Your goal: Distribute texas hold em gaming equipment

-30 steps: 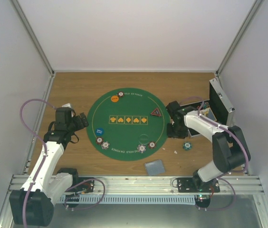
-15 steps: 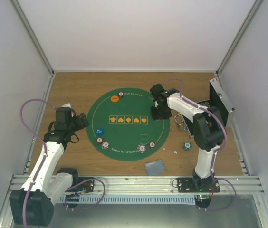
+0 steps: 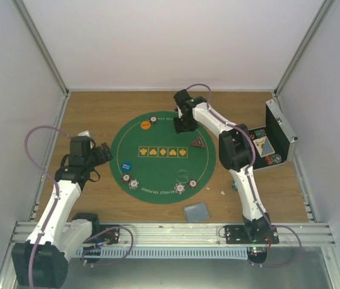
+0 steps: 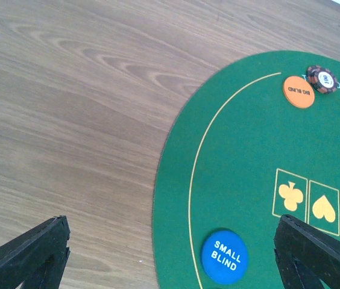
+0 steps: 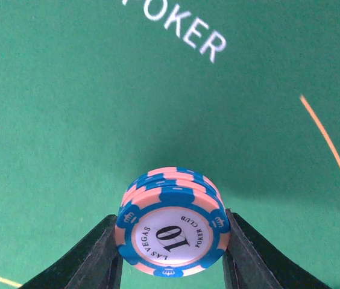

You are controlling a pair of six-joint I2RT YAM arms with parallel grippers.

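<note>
The wooden worktop carries the round green mat. The open metal case stands off the mat's right side. My right arm reaches across to the mat's far rim, while the left tool hangs spread and empty over the mat's left edge, near the blue disc. A flat grey rectangular item lies on bare wood at the near side.

The smallest item is the one that matters: a short chip stack, pink and blue, pinched by its rims in the right tool, beside the printed lettering at the far rim. I cannot tell whether it is touching the felt or sitting just above it.

I see two risks. The fingers hold only the rims, so the lower chips could slide out, roll off or land on edge if I open from any height. The stack also looks slightly skewed, so a quick release may scatter it.

The stack is round, so it has no true long axis. Its short axis runs roughly upright, slightly tilted, with the "10" face turned up toward the wrist camera.
</note>
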